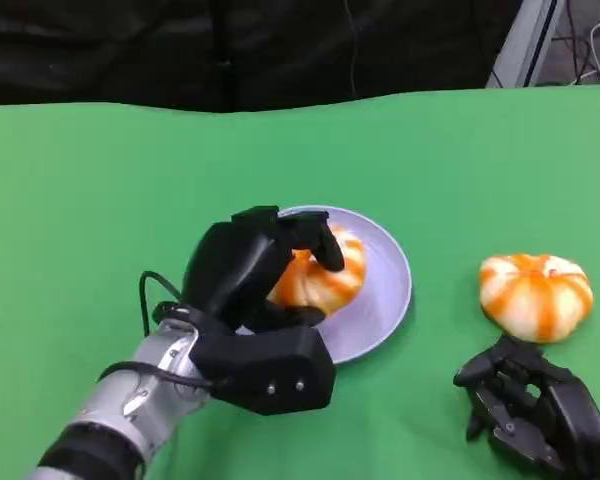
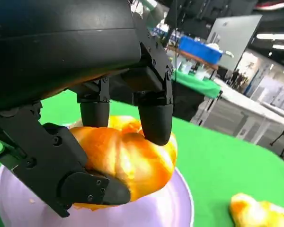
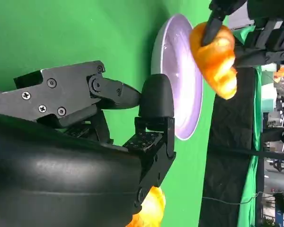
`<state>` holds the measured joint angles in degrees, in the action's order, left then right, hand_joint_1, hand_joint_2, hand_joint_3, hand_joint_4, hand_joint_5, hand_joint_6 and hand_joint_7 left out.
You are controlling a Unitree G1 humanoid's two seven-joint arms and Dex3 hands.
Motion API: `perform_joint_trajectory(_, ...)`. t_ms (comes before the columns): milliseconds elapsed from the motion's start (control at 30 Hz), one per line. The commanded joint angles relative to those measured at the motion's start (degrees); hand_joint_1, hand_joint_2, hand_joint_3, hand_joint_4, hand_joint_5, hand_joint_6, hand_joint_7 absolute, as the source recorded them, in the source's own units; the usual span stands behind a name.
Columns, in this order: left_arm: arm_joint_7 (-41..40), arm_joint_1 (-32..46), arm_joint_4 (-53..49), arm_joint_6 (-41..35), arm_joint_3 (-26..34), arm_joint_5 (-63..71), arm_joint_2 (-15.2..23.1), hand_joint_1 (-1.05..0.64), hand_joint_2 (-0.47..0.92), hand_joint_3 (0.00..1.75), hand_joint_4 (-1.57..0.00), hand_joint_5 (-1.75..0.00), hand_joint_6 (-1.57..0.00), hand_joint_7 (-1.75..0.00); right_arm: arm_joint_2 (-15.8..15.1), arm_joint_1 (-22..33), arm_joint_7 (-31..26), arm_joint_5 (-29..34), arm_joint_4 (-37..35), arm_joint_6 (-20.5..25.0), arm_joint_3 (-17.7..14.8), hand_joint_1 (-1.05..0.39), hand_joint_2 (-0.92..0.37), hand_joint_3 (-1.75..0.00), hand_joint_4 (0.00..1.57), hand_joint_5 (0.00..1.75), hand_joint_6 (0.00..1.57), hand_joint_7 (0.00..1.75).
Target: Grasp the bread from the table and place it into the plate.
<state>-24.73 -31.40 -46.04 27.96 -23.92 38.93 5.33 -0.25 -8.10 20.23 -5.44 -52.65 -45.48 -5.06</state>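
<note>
Bread in hand: a round orange-and-white glazed bread roll (image 1: pixel 325 278) sits at centre frame in the head view, directly under the fingers of the left hand (image 1: pixel 250 270). In the left wrist view the same roll (image 2: pixel 128 158) fills the middle of the frame.
Bread vs plate: the roll is over the pale lilac round plate (image 1: pixel 385 300), toward the plate's left half. In the right wrist view the roll (image 3: pixel 215 56) appears at upper right, standing off the plate's face (image 3: pixel 177 71); whether its underside touches the plate I cannot tell.
Left hand: black fingers (image 2: pixel 154 120) are curled over the top of the roll and the thumb presses its lower side; the hand grips the roll. Its silver forearm (image 1: pixel 120 410) enters from lower left of the head view.
Second bread: a matching orange-and-white striped roll (image 1: pixel 535 295) lies on the green table cover (image 1: pixel 100 200) at right of the head view, well apart from the plate.
Right hand: the right hand (image 1: pixel 535 405) rests at lower right of the head view, just below the second roll, fingers closed together and holding nothing. Fingertips near the roll; contact not clear.
Right wrist view, near field: the right hand's black fingers (image 3: pixel 154 101) extend toward the plate, and an edge of the second roll (image 3: pixel 149 210) shows at the bottom.
</note>
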Motion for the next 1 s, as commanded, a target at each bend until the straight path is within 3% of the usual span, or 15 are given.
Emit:
perform_joint_trajectory(33,-0.95,-3.40,-4.40,1.25,-0.59,-0.38,-0.52,-0.06,0.71,0.58,-0.65,-1.75,-0.74,-1.31,-0.54,0.25,-0.05,-0.44,-0.47,-0.37,-0.37,-0.26,-0.92,-0.54,0.72,1.75,0.65,1.42)
perform_joint_trajectory(167,-0.14,-5.09,-8.11,2.10,-0.99,-1.00,-1.20,-0.07,0.79,0.41,-0.64,-1.70,-0.78,-1.16,-0.46,0.74,-0.68,0.02,0.22,0.03,-0.13,-0.27,-0.92,-0.53,0.71,1.74,0.65,1.41)
perform_joint_trajectory(400,1.44,-5.93,-10.50,2.83,-1.60,-1.58,-0.93,-0.10,0.91,0.22,-0.71,-1.44,-0.91,-0.76,-0.05,1.56,-0.74,-0.18,1.53,0.27,0.31,-0.29,-0.92,-0.52,0.71,1.75,0.64,1.43)
perform_joint_trajectory(433,1.94,-6.07,-10.81,2.68,-1.59,-1.75,-0.95,-0.10,0.92,0.21,-0.73,-1.36,-0.93,-0.68,-0.09,1.55,-0.77,-0.20,1.62,0.36,0.33,-0.29,-0.92,-0.52,0.71,1.75,0.64,1.44)
perform_joint_trajectory(467,2.25,-6.17,-11.01,2.62,-1.59,-1.83,-0.95,-0.11,0.92,0.17,-0.75,-1.20,-0.98,-0.49,-0.12,1.56,-0.80,-0.21,1.70,0.43,0.36,-0.29,-0.92,-0.52,0.70,1.75,0.64,1.44)
perform_joint_trajectory(567,3.74,-6.45,-11.73,2.36,-1.56,-2.13,-0.92,-0.14,0.92,0.11,-0.79,-0.99,-1.04,-0.22,-0.18,1.47,-0.57,-0.51,1.76,0.65,0.34,-0.28,-0.92,-0.53,0.70,1.75,0.63,1.44)
perform_joint_trajectory(633,4.12,-6.73,-12.11,1.89,-2.17,-1.29,-0.57,-0.26,0.92,0.08,-0.88,-0.40,-0.96,-0.06,-0.25,1.36,-0.49,-0.58,1.62,0.66,0.31,-0.29,-0.92,-0.52,0.71,1.75,0.63,1.45)
perform_joint_trajectory(700,3.98,-6.81,-11.91,1.58,-2.74,-0.61,-0.18,-0.29,0.92,0.07,-0.92,-0.22,-0.94,-0.02,-0.33,1.29,-0.66,-0.39,1.50,0.62,0.33,-0.29,-0.92,-0.52,0.71,1.75,0.63,1.45)
perform_joint_trajectory(733,3.86,-6.80,-11.72,1.46,-3.01,-0.38,0.02,-0.39,0.92,0.11,-0.83,-0.11,-0.84,-0.01,-0.37,1.26,-0.81,-0.24,1.46,0.58,0.36,-0.29,-0.92,-0.52,0.71,1.75,0.63,1.45)
perform_joint_trajectory(1000,11.22,-5.93,-8.39,-0.15,-2.26,-2.94,1.29,-0.77,0.92,0.37,-0.40,0.00,-0.44,0.00,-0.25,1.04,-0.03,-0.99,1.17,0.57,0.13,-0.27,-0.92,-0.52,0.71,1.75,0.63,1.44)
